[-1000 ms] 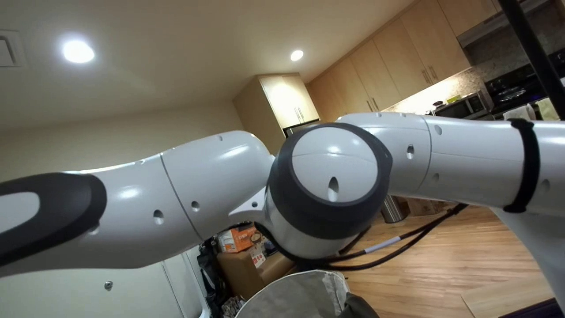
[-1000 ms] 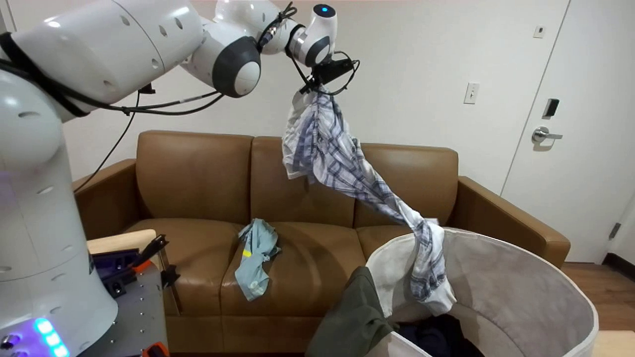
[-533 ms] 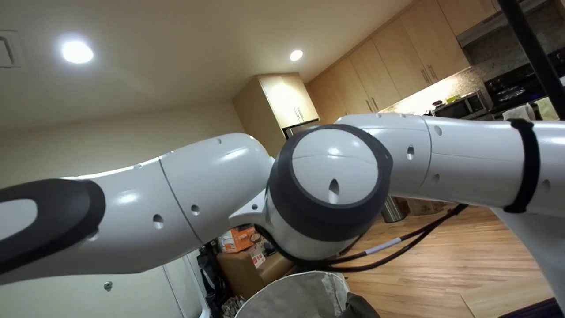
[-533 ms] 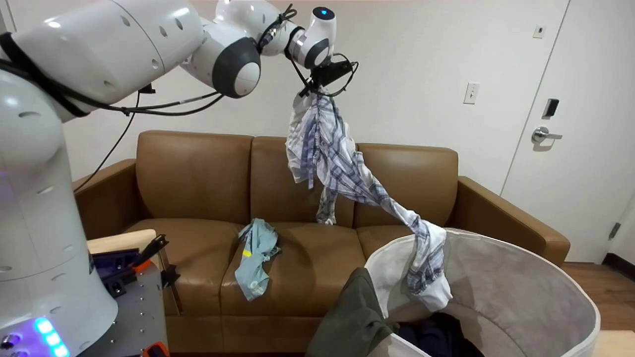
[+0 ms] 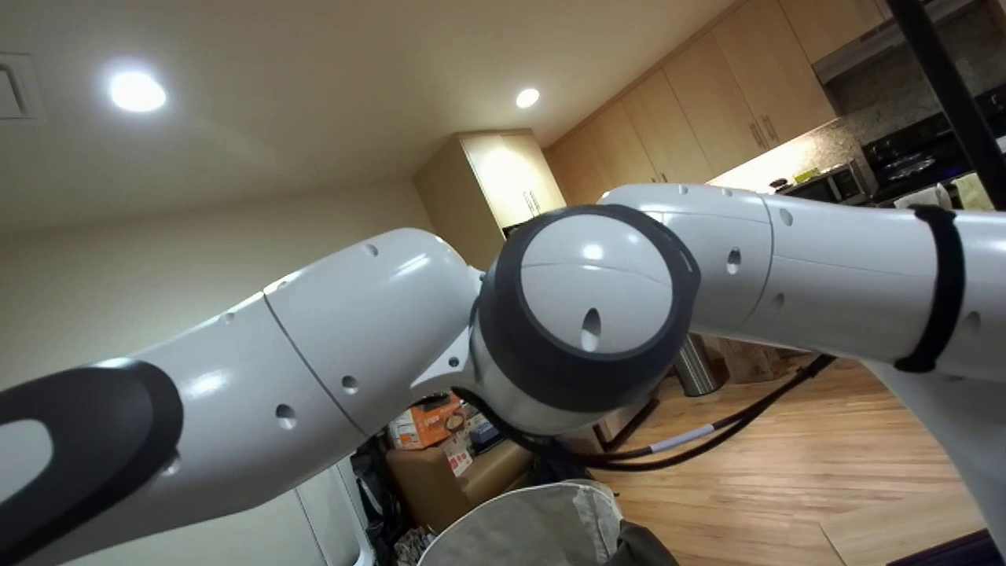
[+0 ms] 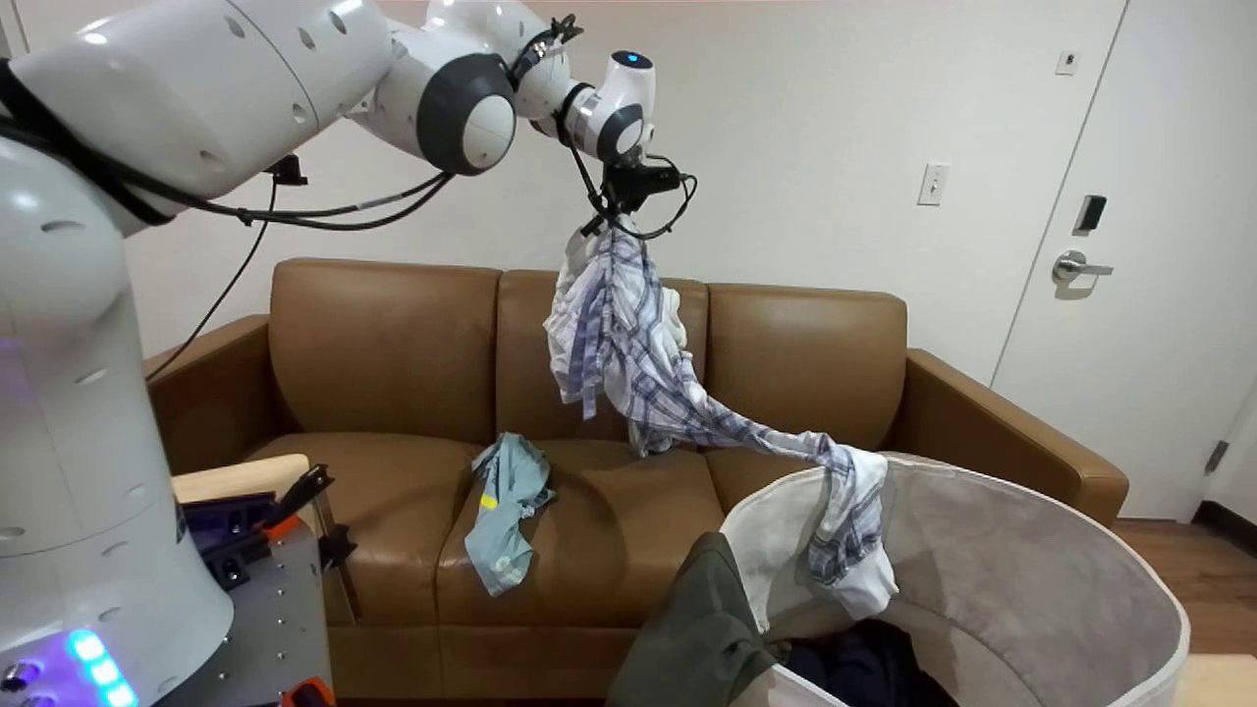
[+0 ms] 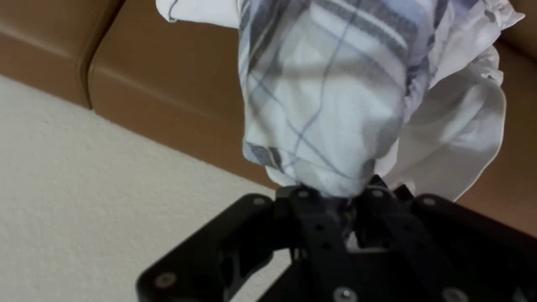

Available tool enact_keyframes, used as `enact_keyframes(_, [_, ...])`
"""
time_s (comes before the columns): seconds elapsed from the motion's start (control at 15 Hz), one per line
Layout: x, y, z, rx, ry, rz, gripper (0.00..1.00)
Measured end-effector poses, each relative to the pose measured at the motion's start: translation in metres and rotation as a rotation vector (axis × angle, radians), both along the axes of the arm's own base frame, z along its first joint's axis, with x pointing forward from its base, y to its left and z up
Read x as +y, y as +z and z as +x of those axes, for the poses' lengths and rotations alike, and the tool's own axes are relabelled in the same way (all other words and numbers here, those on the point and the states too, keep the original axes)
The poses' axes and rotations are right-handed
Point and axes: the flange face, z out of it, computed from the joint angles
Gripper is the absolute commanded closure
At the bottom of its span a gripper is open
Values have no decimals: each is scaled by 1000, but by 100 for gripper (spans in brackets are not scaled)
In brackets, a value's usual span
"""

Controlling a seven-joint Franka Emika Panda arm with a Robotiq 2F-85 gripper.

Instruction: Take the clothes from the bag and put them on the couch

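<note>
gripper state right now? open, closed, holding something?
Gripper: closed, holding a white-and-blue plaid cloth garment between its jaws.

No lettering or numbers can be read.

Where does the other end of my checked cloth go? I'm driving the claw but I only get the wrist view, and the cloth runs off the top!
Observer: In an exterior view, the checked cloth stretches over to the grey bag, and its far end hangs inside.
Operator: Oh, so it's not all out! Is anything lying on the couch?
Observer: Yes, a light blue-green garment lies on the seat.
Operator: And is there anything else inside the bag?
Observer: Yes, some dark cloth lies down in it; I can't tell what kind of clothing it is.
</note>
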Motion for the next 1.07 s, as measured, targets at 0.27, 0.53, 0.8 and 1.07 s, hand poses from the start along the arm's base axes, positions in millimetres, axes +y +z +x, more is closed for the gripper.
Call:
enact_keyframes(0.27, [4, -28, -29, 157, -118, -99, 89])
enact_keyframes(0.53, [-9, -62, -58, 283, -196, -207, 81])
enact_keyframes(0.8, [-21, -76, -80, 333, -228, -259, 89])
enact_keyframes(1.07, [-18, -91, -80, 304, -206, -302, 89])
